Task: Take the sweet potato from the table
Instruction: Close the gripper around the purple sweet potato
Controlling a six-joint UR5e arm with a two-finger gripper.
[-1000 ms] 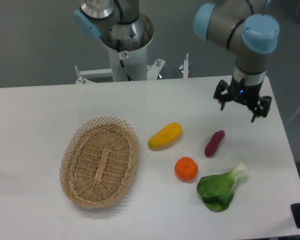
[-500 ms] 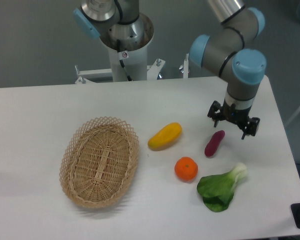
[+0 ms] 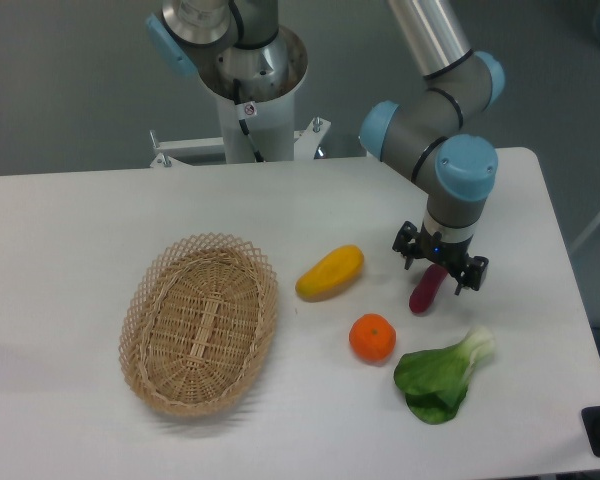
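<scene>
Hanging over the upper end of the sweet potato [image 3: 427,289], the gripper [image 3: 441,272] has its jaws apart, one tip on each side of the tuber, with nothing clamped between them. The sweet potato lies flat on the white counter [image 3: 80,230], tilted toward one o'clock, at three o'clock from the yellow fruit [image 3: 330,272], at one o'clock from the orange [image 3: 372,338] and at eleven o'clock from the bok choy [image 3: 442,376]. The jaws seem centred near the tapered tip rather than the middle, so closing there could let the slim body pivot or slide out. A tip could also land on the tuber and roll it toward the orange.
</scene>
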